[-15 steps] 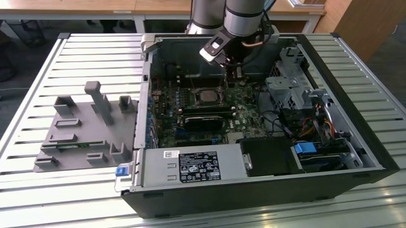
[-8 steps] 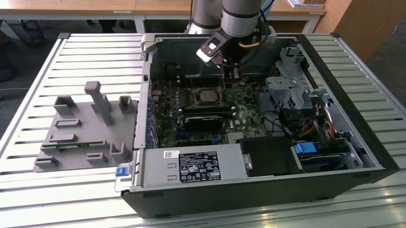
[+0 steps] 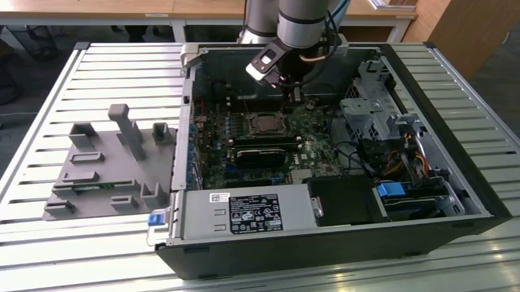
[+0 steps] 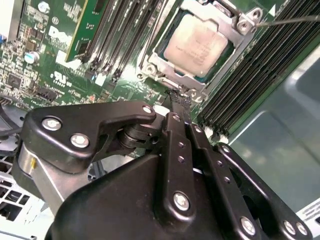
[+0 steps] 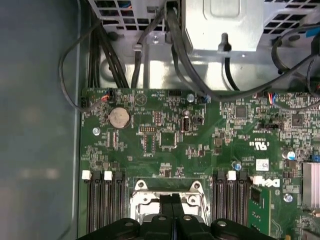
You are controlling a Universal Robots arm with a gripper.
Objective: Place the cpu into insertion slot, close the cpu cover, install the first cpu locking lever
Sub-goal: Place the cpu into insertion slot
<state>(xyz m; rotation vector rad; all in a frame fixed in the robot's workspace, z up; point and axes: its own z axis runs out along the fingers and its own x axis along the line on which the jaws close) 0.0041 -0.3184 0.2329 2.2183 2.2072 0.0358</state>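
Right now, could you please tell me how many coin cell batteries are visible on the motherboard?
1. The coin cell battery sits on the green motherboard, between the memory slots and the board's cabled edge. The tool may hide others.

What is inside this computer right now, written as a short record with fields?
setting: open computer case on a slatted table
cpu: flat on the green board, metal top showing
cpu cover: closed, framing the cpu
gripper: shut, tips just beside the cpu cover's edge
thin metal lever: sticks out from one corner of the cpu cover
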